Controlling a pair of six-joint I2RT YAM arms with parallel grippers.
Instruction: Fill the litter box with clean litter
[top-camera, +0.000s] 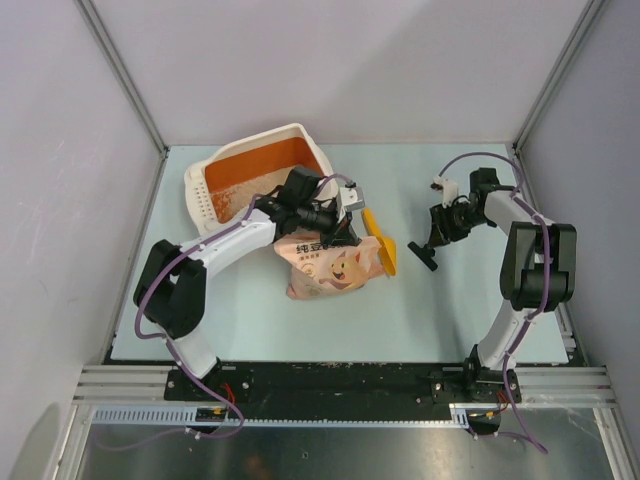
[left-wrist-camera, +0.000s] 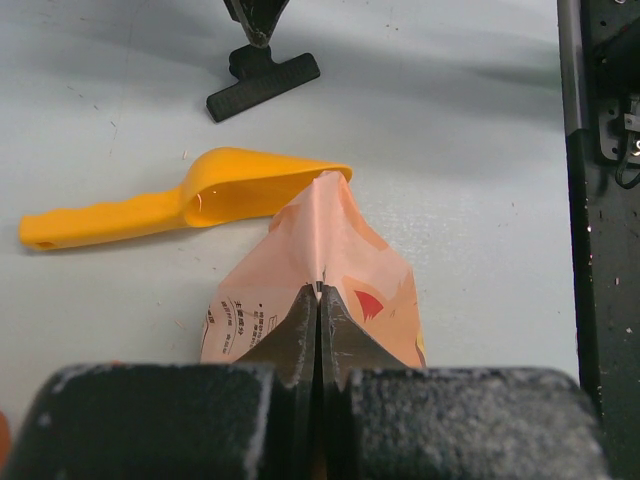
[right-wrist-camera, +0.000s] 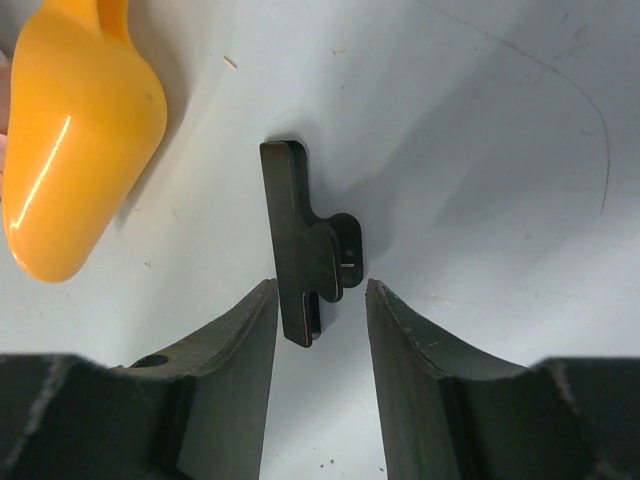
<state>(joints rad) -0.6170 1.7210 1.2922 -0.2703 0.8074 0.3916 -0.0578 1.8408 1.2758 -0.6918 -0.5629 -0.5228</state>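
Observation:
The litter box (top-camera: 300, 132), cream outside and orange inside, stands at the back left. A paler patch shows on its floor; I cannot tell whether it is litter. My left gripper (top-camera: 325, 228) (left-wrist-camera: 319, 292) is shut on the top fold of the pink-beige printed bag (top-camera: 330, 265) (left-wrist-camera: 340, 245), which lies just in front of the box. My right gripper (top-camera: 434, 240) (right-wrist-camera: 320, 292) is open, low over the table, its fingertips on either side of the near end of a black clip (top-camera: 426, 257) (right-wrist-camera: 300, 235).
A yellow-orange scoop (top-camera: 381, 243) (left-wrist-camera: 190, 200) (right-wrist-camera: 75, 160) lies between the bag and the clip, its bowl touching the bag's corner. The clip (left-wrist-camera: 262, 85) lies beyond the scoop in the left wrist view. Grey walls enclose the table on three sides.

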